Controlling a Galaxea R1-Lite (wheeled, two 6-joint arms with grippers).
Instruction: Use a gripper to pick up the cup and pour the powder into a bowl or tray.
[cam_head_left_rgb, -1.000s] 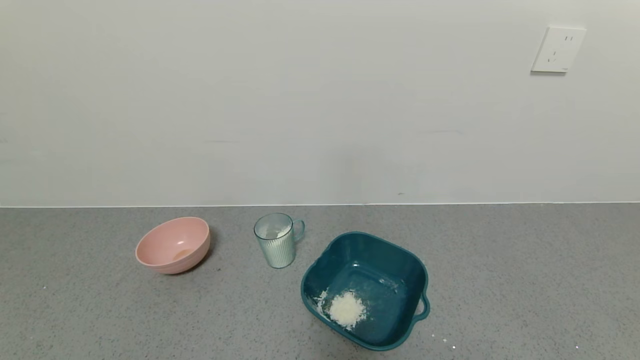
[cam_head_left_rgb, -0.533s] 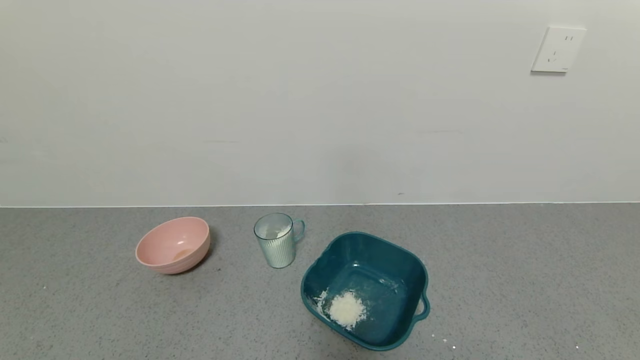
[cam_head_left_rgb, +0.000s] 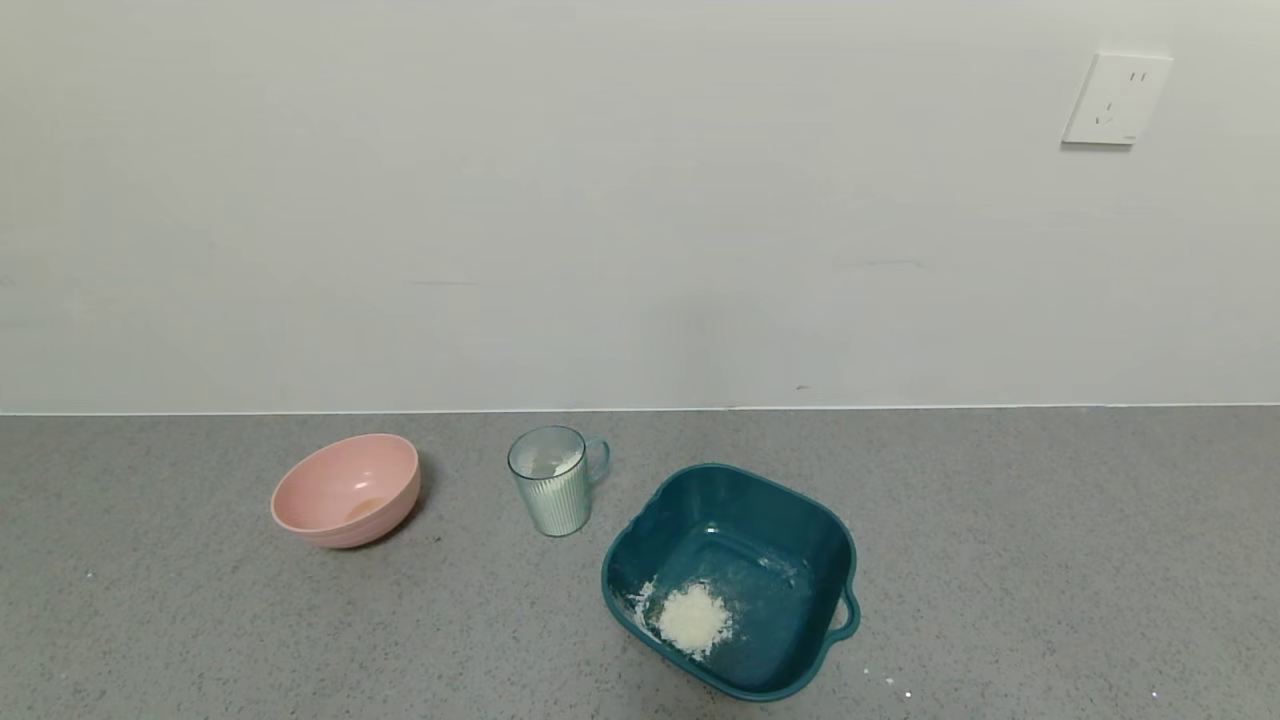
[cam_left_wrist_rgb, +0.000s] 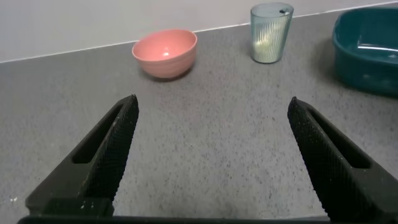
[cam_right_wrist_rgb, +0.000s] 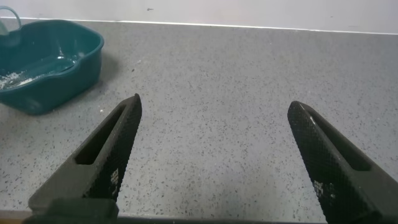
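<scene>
The clear ribbed cup (cam_head_left_rgb: 553, 481) stands upright on the grey counter between the pink bowl and the teal basin (cam_head_left_rgb: 640, 535), with white powder inside it. A heap of white powder (cam_head_left_rgb: 692, 618) lies in the basin's near corner. Neither gripper shows in the head view. My left gripper (cam_left_wrist_rgb: 212, 107) is open and empty, well above bare counter, with the cup (cam_left_wrist_rgb: 270, 32) and the basin (cam_left_wrist_rgb: 354, 46) far ahead of it. My right gripper (cam_right_wrist_rgb: 214, 107) is open and empty over bare counter, with the basin (cam_right_wrist_rgb: 74, 59) off to one side.
A round pink bowl (cam_head_left_rgb: 346, 488) sits left of the cup, also in the left wrist view (cam_left_wrist_rgb: 165, 52). A white wall with a socket (cam_head_left_rgb: 1115, 98) runs behind the counter. A few powder specks (cam_head_left_rgb: 897, 686) lie right of the basin.
</scene>
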